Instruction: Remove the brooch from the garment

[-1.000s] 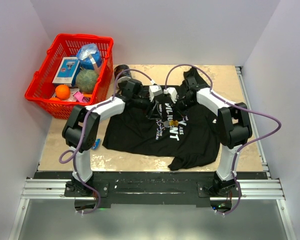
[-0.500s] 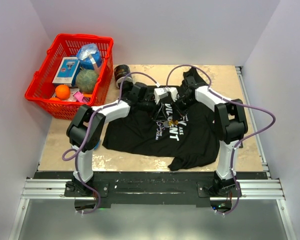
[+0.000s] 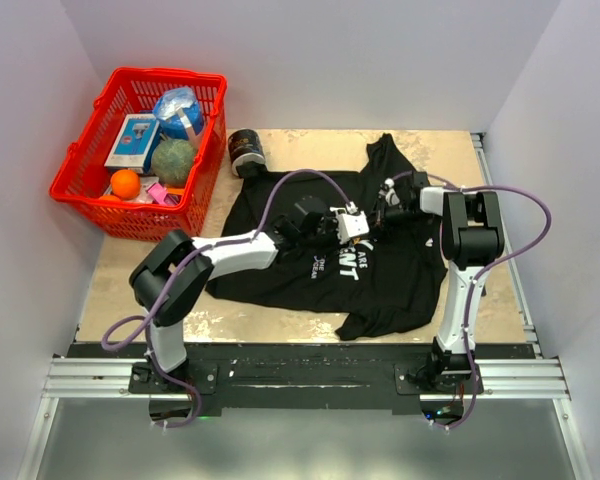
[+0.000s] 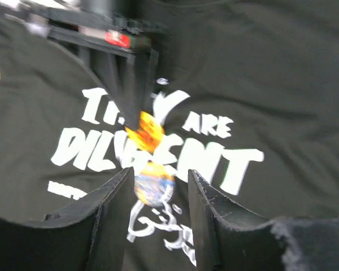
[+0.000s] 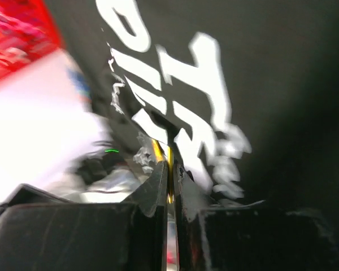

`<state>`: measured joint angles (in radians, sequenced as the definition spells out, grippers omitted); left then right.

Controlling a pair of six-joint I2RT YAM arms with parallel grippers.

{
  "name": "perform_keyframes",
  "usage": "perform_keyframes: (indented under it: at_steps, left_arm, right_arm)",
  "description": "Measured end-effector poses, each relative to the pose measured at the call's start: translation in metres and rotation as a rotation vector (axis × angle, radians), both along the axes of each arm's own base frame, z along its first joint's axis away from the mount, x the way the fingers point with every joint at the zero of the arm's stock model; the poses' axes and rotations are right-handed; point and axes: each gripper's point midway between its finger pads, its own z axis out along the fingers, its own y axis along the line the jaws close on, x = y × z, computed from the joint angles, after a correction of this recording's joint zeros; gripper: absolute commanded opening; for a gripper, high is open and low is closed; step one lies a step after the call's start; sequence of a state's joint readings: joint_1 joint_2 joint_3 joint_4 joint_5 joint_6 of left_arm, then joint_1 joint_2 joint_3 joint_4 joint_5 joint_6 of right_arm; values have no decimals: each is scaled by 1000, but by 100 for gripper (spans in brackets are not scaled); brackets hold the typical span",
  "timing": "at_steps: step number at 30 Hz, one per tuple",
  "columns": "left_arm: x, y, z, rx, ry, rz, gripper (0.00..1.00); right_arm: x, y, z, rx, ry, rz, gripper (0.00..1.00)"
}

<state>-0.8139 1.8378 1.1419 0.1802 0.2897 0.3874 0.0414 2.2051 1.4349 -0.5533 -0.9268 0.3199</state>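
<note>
Garment (image 3: pixel 280 265) is spread flat across the middle of the table (image 3: pixel 130 290), reaching toward the right edge, with the white lettering facing up. A red basket (image 3: pixel 100 208) full of stuff sits at the far left corner, and there's a dark can (image 3: pixel 246 150) just beside it on the far edge. Left gripper (image 4: pixel 159 174) is about half open, its 2 fingers either side of the brooch (image 4: pixel 151 180); can't tell if they touch it. Right gripper (image 5: pixel 169 166) is closed tight and looks pinched on the brooch's gold top. The brooch sits on the chest lettering, orange-gold above, pale bluish below, pretty blurry.
</note>
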Motion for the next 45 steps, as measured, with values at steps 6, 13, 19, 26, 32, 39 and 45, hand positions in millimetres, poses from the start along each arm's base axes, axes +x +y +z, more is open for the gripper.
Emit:
perform_keyframes:
  at_steps: [6,13,19,26,32,39,45]
  left_arm:
    - [35,-16,-13,49,-97,22,47]
    - [45,-26,-24,80,-96,-5,46]
    - [43,-24,-33,122,-101,-8,36]
    - [53,-15,-35,166,-143,53,21]
    - [55,-15,-34,171,-136,84,3]
    - [48,-19,-37,97,-11,139,0]
    - [43,-21,-37,-44,107,237,0]
  right_arm:
    - [0,15,11,215,134,-124,0]
    - [8,20,28,302,191,-157,0]
    - [10,21,31,315,207,-167,0]
    - [10,21,31,315,206,-169,0]
    - [13,19,28,294,191,-180,11]
    - [5,15,25,225,188,-182,34]
    - [5,6,44,115,42,-115,36]
